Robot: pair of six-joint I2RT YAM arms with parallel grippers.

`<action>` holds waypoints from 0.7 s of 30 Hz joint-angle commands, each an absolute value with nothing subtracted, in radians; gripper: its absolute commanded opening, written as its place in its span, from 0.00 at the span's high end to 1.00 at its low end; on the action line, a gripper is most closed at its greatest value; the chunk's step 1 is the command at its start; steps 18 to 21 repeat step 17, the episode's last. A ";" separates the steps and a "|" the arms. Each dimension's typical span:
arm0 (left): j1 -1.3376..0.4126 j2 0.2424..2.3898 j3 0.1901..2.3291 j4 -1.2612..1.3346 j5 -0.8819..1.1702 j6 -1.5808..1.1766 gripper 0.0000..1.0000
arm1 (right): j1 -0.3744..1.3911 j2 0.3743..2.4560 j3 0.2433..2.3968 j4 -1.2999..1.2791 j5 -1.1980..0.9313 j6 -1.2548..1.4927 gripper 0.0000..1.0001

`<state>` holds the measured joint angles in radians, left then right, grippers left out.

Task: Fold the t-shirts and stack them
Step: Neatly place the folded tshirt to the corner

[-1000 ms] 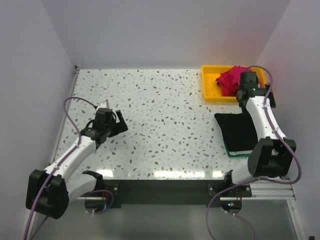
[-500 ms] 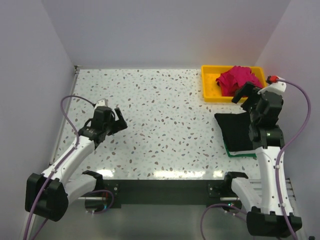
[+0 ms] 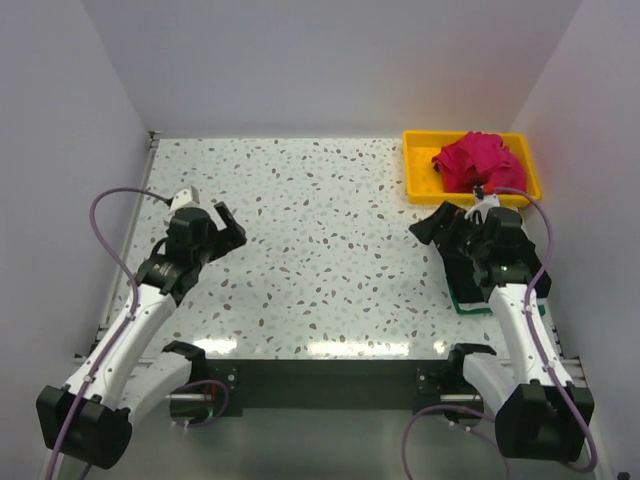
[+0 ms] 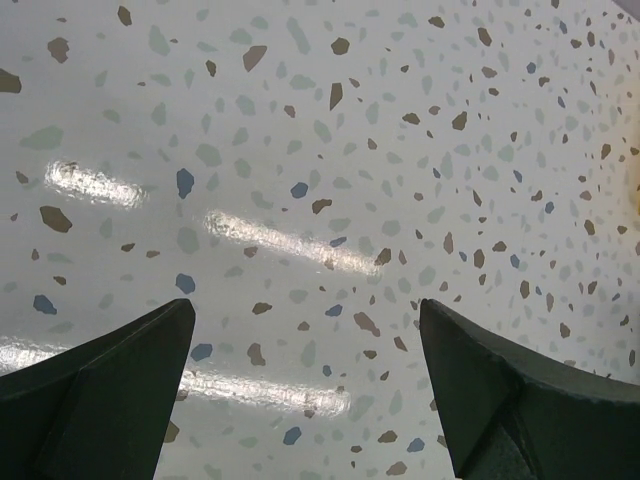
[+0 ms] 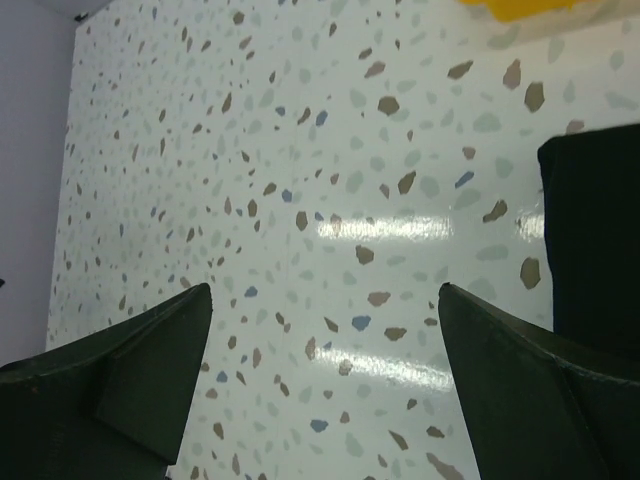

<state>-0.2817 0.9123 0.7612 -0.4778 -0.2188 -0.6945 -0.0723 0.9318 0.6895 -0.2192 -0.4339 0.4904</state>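
Observation:
A magenta t-shirt (image 3: 478, 158) lies crumpled in the yellow tray (image 3: 417, 168) at the back right. A folded black t-shirt (image 3: 462, 262) lies on the table at the right, on top of a green one whose edge (image 3: 466, 307) shows at its near side. The black shirt's edge also shows in the right wrist view (image 5: 595, 230). My right gripper (image 3: 433, 224) (image 5: 325, 288) is open and empty, above the black shirt's left edge, facing the bare table. My left gripper (image 3: 222, 228) (image 4: 306, 302) is open and empty over the left of the table. A white shirt's edge shows between the black and green ones.
The speckled table (image 3: 320, 250) has walls on the left, back and right. The yellow tray's corner shows at the top of the right wrist view (image 5: 520, 8). The right arm (image 3: 510, 290) lies over the shirt stack.
My right gripper has swung from the tray's front edge to the left, and now points toward the table's middle. My left gripper has risen a little. The shirts have not moved.

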 commanded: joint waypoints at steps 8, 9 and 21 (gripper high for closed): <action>-0.276 0.819 0.761 -0.526 -0.313 -0.739 0.00 | -0.072 0.881 0.607 -0.083 -0.554 0.494 0.01; -0.276 0.815 0.762 -0.526 -0.317 -0.741 0.00 | -0.072 0.873 0.609 -0.083 -0.549 0.486 0.01; -0.276 0.735 0.749 -0.525 -0.345 -0.756 0.00 | -0.072 0.831 0.591 -0.087 -0.561 0.465 0.01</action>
